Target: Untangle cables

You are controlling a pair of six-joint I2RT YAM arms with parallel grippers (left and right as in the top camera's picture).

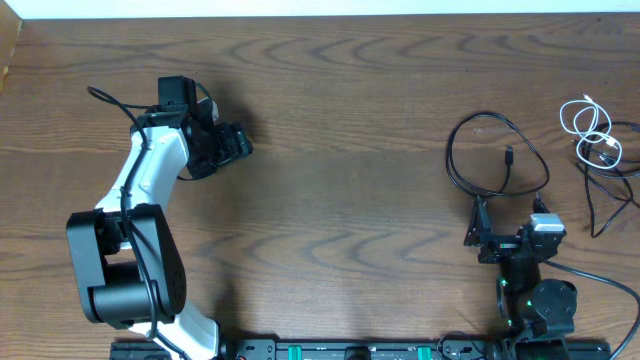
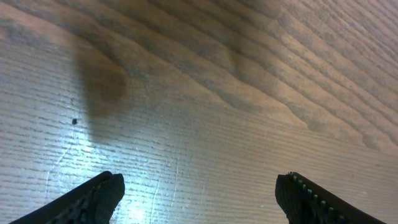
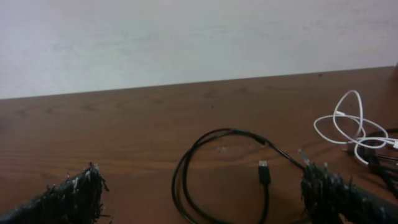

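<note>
Cables untouched; left gripper and right gripper gape empty

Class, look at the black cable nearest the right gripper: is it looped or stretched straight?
Looped. The black cable lies in a loose ring on the table, its plug end inside the ring.

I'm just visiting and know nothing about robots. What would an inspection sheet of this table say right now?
Surface: brown wooden table, bare around the left arm.
Job's things: black cable in a loose loop; white cable and second black cable close together near the right edge.
Clutter: nothing seen.
Pincers: left pincer open, empty, over bare wood; right pincer open, empty, facing the black loop.
Cables: thick black arm wiring runs along the left arm.
Surroundings: pale wall beyond the table's far edge.
</note>
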